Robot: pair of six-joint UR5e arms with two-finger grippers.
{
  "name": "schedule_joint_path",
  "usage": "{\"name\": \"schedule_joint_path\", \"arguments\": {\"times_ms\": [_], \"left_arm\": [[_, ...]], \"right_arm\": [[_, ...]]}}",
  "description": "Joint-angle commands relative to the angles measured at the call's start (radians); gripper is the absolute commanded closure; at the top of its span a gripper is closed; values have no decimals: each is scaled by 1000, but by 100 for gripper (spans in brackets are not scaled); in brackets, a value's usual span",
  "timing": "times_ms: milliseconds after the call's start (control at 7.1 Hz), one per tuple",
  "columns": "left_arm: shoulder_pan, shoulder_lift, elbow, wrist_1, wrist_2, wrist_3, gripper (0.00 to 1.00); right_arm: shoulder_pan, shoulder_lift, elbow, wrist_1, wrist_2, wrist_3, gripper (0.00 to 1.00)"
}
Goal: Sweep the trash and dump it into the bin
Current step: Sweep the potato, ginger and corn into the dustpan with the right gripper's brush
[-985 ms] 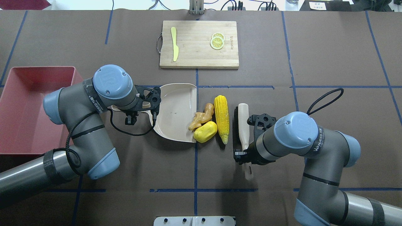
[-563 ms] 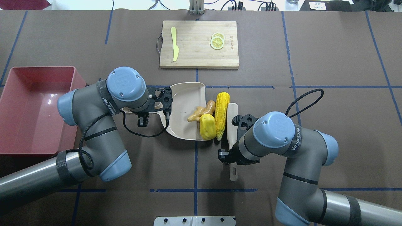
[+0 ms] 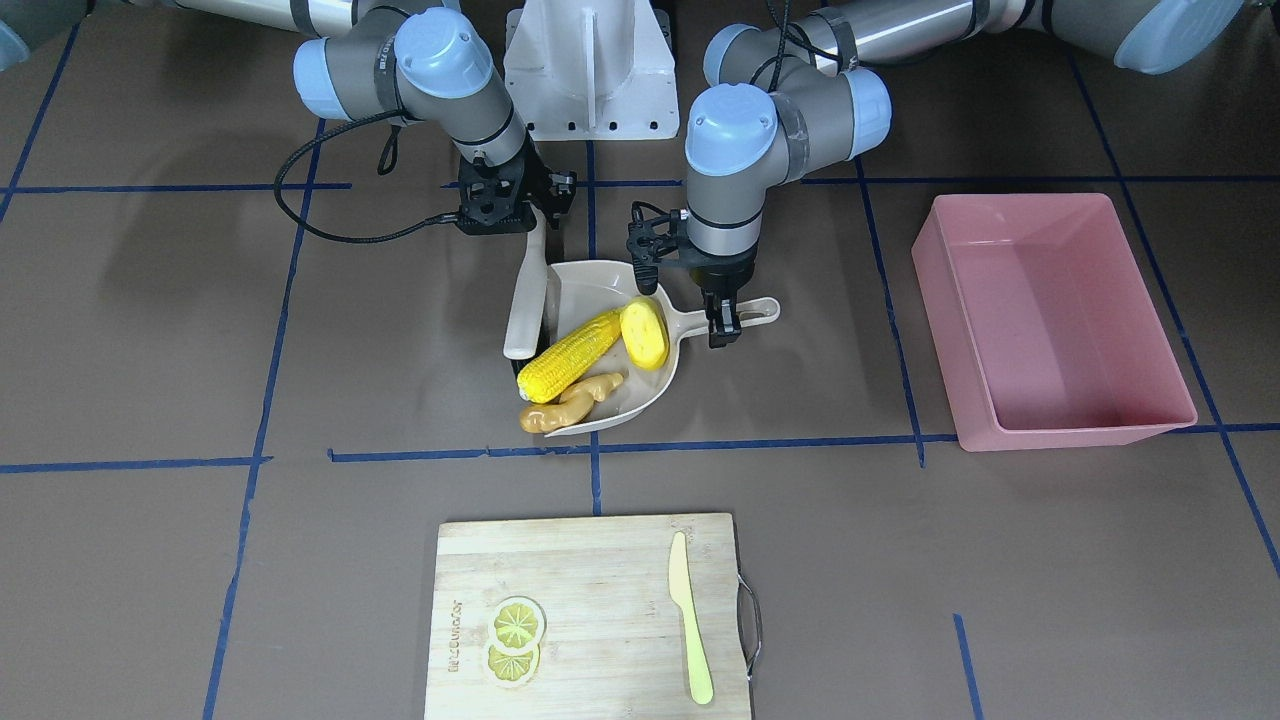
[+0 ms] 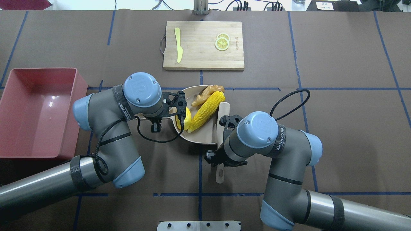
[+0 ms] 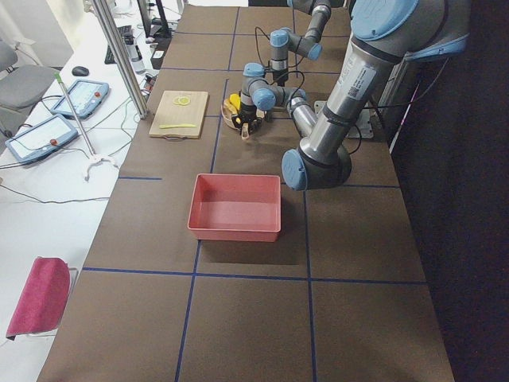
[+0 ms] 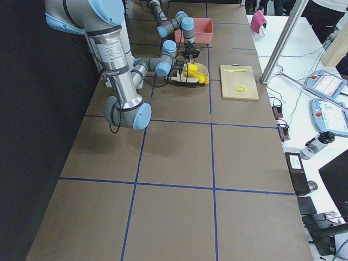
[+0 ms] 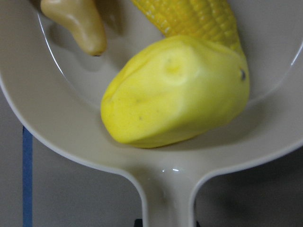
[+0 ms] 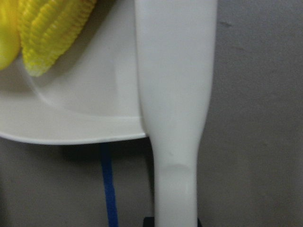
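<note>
The corn cob (image 4: 205,110) and the rounded yellow lumpy piece (image 3: 645,333) lie inside the beige dustpan (image 4: 199,136). The ginger root (image 4: 208,92) lies on the pan's far lip, partly over its edge. My left gripper (image 3: 720,322) is shut on the dustpan's handle. My right gripper (image 4: 221,158) is shut on the cream brush (image 4: 221,114), whose head stands along the pan's open edge, beside the corn. The left wrist view shows the lumpy piece (image 7: 180,90) close up against the corn (image 7: 199,19). The empty pink bin (image 4: 32,112) stands at the table's left.
A wooden cutting board (image 4: 203,56) lies beyond the dustpan, with a pale knife (image 4: 178,45) and lemon slices (image 4: 222,41) on it. Blue tape lines cross the brown table cover.
The brush has moved left and pushed the corn and lumpy piece into the dustpan. The dustpan has moved right to meet it. The ginger has slid to the pan's far lip.
</note>
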Motion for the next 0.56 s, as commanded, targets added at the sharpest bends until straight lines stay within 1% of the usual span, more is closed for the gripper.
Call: {"name": "schedule_joint_path", "arguments": {"times_ms": [0, 141, 282, 422], "left_arm": [[4, -1, -1, -9, 7, -7, 74], [2, 1, -2, -25, 7, -10, 74], [2, 5, -2, -57, 5, -75, 74], [1, 8, -1, -102, 5, -135, 74]], "right_arm": [[4, 4, 17, 0, 4, 1, 100], [8, -5, 38, -10, 5, 7, 100], [13, -26, 74, -23, 13, 7, 100], [11, -54, 89, -29, 14, 7, 100]]}}
